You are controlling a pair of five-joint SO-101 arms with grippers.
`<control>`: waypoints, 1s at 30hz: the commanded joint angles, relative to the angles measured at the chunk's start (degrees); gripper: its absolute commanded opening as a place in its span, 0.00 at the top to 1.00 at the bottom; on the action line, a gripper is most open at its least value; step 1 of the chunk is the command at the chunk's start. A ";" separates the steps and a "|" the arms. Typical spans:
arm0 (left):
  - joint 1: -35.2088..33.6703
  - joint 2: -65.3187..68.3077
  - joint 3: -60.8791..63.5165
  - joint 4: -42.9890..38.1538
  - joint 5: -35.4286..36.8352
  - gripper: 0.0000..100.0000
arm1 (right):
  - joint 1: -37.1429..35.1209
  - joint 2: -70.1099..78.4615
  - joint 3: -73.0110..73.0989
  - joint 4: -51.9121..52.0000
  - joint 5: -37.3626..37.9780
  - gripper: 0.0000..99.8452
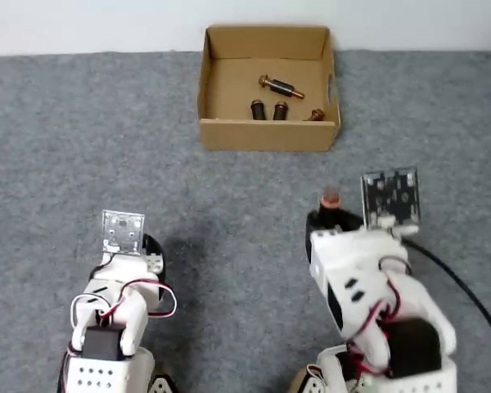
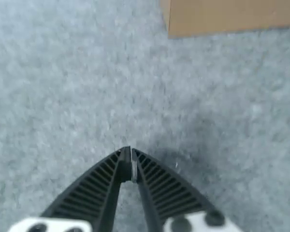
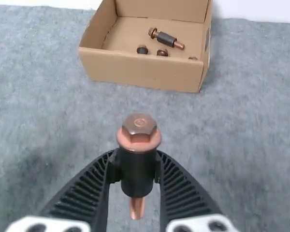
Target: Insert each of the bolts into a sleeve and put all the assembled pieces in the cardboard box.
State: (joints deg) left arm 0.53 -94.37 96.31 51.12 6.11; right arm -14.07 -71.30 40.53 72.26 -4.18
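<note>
Right fingers (image 3: 94,186) pinch a black sleeve (image 3: 135,169) held upright above the grey surface (image 3: 43,121). A copper hex-head bolt (image 3: 138,130) passes through it, tip protruding below. Left fingers (image 2: 104,181) are pressed together. Beyond, the cardboard box (image 3: 140,72) holds several assembled pieces (image 3: 165,38).

Grey carpet (image 1: 229,229), white wall (image 1: 90,24).

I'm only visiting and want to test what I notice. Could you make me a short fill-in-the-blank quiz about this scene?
1. The right gripper is shut on a copper bolt pushed through a black ____.
2. The left gripper is shut and holds ____.
3. Inside the cardboard box, one assembled piece lies on its ____.

Missing words: sleeve; nothing; side.
</note>
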 commanded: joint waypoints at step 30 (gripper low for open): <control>-3.96 0.00 0.57 -1.49 -0.79 1.00 | 0.66 60.62 -21.01 -65.27 -0.35 0.99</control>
State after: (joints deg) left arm -2.99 -94.37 97.10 50.51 5.76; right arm -13.98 -14.15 28.22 9.23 -4.18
